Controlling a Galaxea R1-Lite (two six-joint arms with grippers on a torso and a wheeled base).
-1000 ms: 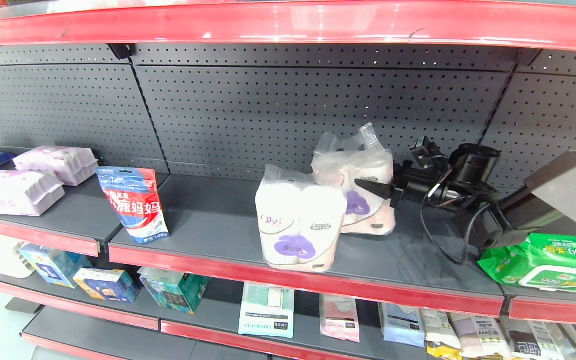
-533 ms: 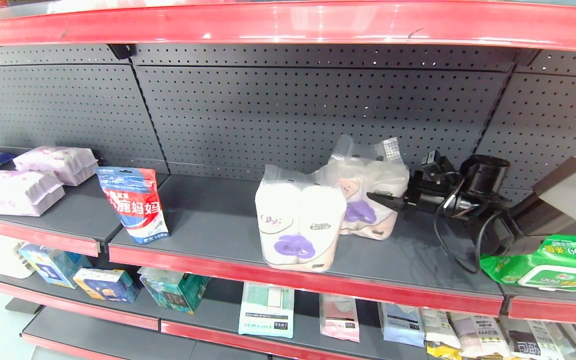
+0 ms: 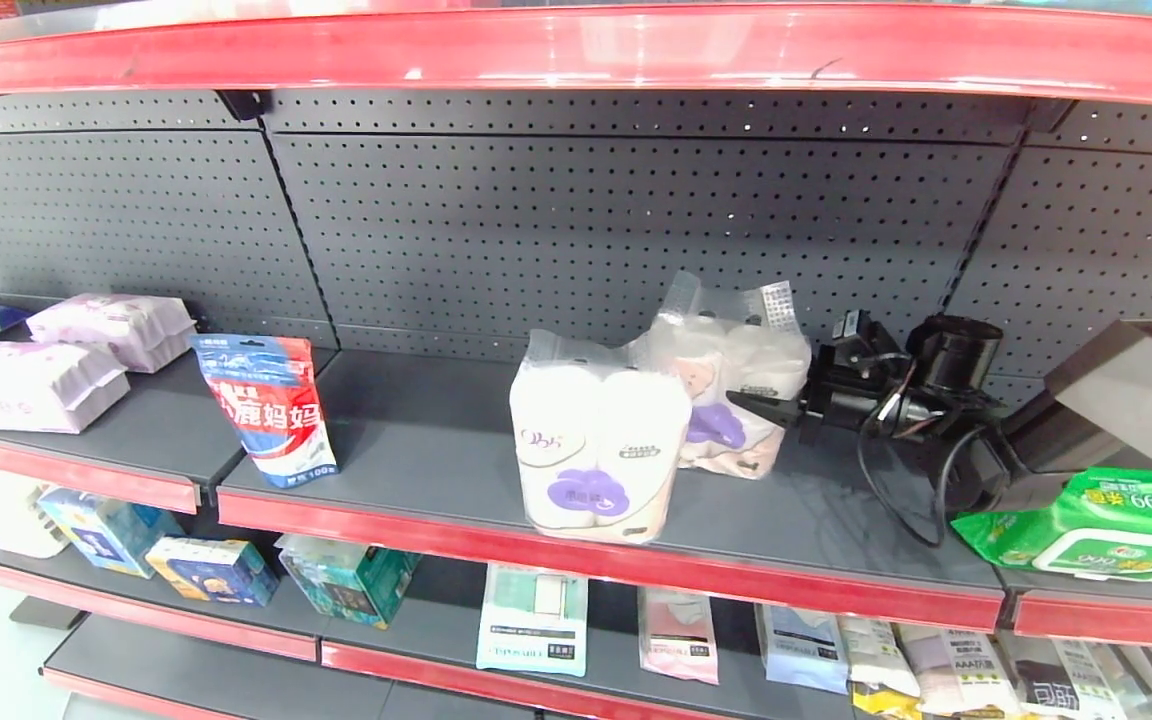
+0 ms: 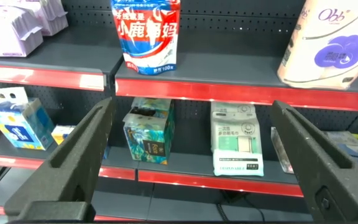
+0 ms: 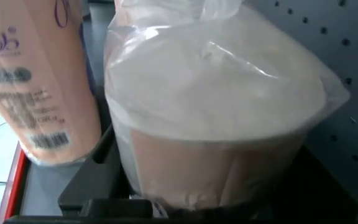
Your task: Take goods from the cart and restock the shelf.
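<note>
The right gripper (image 3: 771,408) has its jaws clamped on a toilet-roll pack (image 3: 726,385) resting on the shelf (image 3: 416,440) just behind a second pack (image 3: 596,450), while the left gripper (image 4: 192,106) has its jaws spread wide, holding nothing.

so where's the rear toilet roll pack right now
In the head view, the rear toilet roll pack sits on the middle shelf, right of centre, just behind the front pack, with the right claw gripping its right side.

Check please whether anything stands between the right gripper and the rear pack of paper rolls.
Nothing visible does. The right gripper is right against the rear roll pack, which rests on the shelf just behind the front roll pack.
</note>
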